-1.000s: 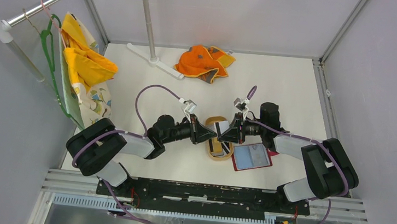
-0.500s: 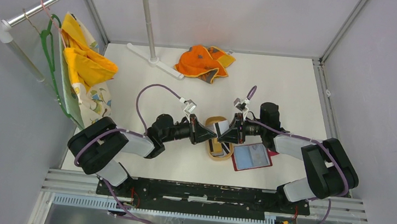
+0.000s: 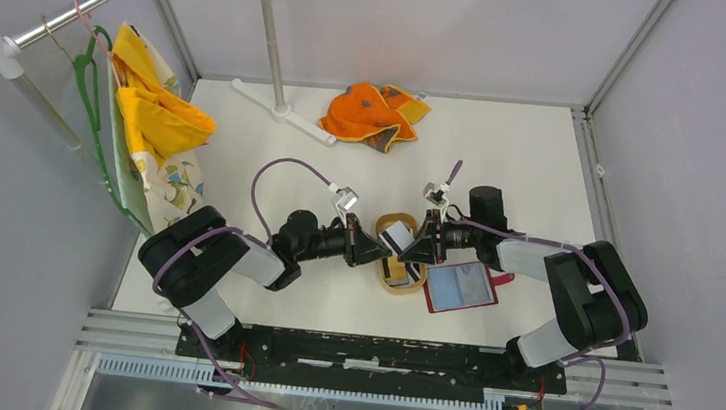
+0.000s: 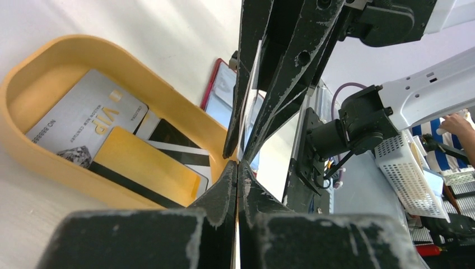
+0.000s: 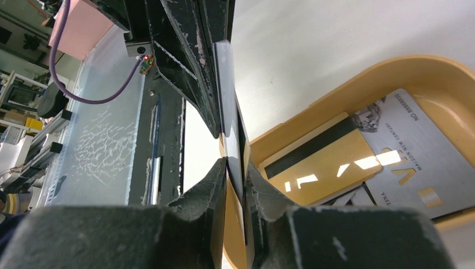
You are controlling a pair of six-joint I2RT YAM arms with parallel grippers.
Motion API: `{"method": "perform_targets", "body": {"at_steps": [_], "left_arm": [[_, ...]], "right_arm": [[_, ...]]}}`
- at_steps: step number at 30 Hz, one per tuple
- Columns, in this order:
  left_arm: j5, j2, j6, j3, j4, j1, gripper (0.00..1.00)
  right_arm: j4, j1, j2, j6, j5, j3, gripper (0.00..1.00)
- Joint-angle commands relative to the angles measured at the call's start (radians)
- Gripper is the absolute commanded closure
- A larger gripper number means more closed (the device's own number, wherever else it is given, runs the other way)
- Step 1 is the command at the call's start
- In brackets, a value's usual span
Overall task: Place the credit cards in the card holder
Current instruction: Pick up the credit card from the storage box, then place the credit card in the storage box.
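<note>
On the white table (image 3: 505, 148) I see the tan tray (image 3: 396, 220) in the centre, with the red card holder (image 3: 462, 287) open at its 4 o'clock. My left gripper (image 4: 238, 168) pinches one credit card (image 4: 250, 106) above the tray. The right gripper (image 5: 236, 168) is around the card too, but I cannot tell if it grips.

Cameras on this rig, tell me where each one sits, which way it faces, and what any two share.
Top external: above and behind the arms, looking down on the table; both arms show, bases at the bottom.
Left wrist: on the left arm, looking along the left pincer, filling the bottom, at the right pincer.
Right wrist: on the right arm, facing the opposite way; its own pincer at the bottom.
Shared: both wrist views show the card between the pincers and the tan tray.
</note>
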Motion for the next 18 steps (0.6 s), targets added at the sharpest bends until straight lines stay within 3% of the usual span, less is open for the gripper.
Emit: {"method": "perform_targets", "body": {"at_steps": [1,12,18], "left_arm": [[0.033,0.043,0.019,-0.016,0.102,0.020,0.98],[0.102,0.248,-0.112,0.018,0.324,0.049,0.98],[0.103,0.283,-0.161,-0.003,0.395,0.073,0.98]], "right_arm": [[-0.043,-0.021,0.027,-0.083,0.023,0.048,0.80],[-0.106,-0.026,0.090,-0.128,0.051,0.071,0.87],[-0.163,-0.061,0.089,-0.165,0.093,0.089,0.87]]}}
